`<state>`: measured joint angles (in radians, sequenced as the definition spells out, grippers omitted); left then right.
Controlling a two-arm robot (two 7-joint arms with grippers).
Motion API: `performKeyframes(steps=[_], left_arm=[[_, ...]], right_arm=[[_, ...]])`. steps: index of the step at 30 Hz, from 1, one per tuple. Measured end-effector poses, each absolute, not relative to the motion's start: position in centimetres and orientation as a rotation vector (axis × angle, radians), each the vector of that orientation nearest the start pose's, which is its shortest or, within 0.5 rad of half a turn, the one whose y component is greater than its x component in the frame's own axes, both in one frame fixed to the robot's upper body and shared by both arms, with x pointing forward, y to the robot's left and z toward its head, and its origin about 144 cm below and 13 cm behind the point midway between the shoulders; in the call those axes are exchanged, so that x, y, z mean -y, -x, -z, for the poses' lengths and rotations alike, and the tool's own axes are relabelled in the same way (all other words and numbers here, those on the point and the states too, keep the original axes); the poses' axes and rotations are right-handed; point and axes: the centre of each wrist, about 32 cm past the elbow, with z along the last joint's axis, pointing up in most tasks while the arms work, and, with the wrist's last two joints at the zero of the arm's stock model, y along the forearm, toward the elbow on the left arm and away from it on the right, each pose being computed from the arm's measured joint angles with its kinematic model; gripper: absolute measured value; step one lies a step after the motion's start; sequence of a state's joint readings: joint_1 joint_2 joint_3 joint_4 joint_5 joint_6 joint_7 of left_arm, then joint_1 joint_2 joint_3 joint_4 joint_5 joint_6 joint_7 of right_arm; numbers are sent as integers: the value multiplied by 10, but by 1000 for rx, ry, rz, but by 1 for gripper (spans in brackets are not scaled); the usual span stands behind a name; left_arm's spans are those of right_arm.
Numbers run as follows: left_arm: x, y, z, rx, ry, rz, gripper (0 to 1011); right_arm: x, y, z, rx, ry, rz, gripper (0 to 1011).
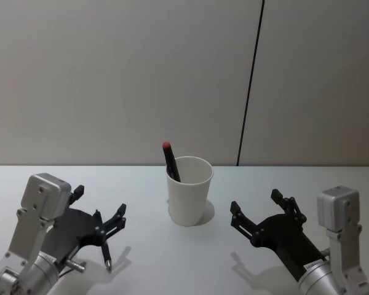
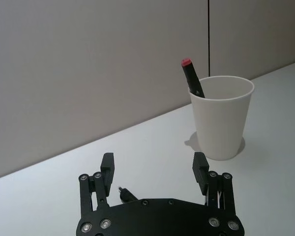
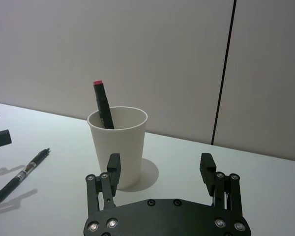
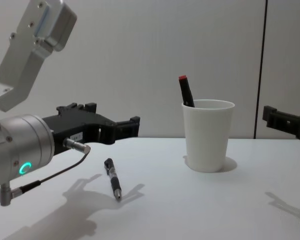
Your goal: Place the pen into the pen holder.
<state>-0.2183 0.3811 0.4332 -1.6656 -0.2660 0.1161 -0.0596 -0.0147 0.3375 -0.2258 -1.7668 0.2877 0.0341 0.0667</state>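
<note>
Head view: the pen holder (image 1: 189, 200) stands upright at the middle of the bench (image 1: 172, 258), with a red-capped pen (image 1: 170, 161) leaning inside it, cap above the rim. The left hand (image 1: 101, 203) is to the holder's left and the right hand (image 1: 256, 201) to its right, both apart from it with fingers spread. Left wrist view: the left hand (image 2: 154, 164) is spread and grips nothing; the pen holder (image 2: 221, 123) stands beyond it. Right wrist view: the right hand (image 3: 160, 164) is spread and holds nothing, with the pen holder (image 3: 119, 142) just ahead. A black pen (image 3: 19, 174) lies flat on the bench, well apart from the holder. Chest view: the black pen (image 4: 112, 179) lies on the bench below the raised left hand (image 4: 110, 117).
</note>
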Motion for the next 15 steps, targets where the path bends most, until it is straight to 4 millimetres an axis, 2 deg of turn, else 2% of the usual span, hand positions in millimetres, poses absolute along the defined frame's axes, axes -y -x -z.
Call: performKeyframes(steps=[15], left_arm=[[-201, -480, -1222, 4, -160, -1068, 1002]], right_arm=[[237, -443, -1189, 75, -26, 1229, 1001]])
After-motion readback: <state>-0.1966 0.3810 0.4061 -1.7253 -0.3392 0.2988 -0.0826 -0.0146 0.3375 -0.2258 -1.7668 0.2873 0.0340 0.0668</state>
